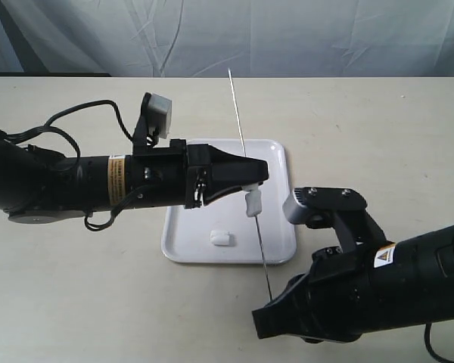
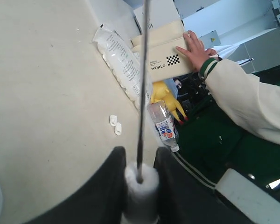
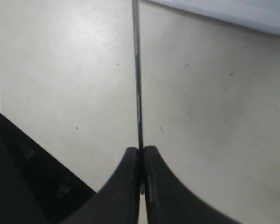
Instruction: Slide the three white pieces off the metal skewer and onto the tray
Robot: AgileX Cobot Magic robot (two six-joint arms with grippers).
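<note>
The metal skewer slants over the tray, held at both ends of its lower half. My left gripper is shut on a white piece threaded on the rod; whether it is one chunk or two stacked, I cannot tell. The left wrist view shows the piece squeezed in the left gripper, with the skewer running through it. My right gripper is shut on the skewer's near end, the rod pinched in that gripper. One loose white piece lies on the tray.
Beyond the table's far edge I see a clear bag, a water bottle, a yellow toy and a person's hand on a box. Two small white bits lie on the bare table.
</note>
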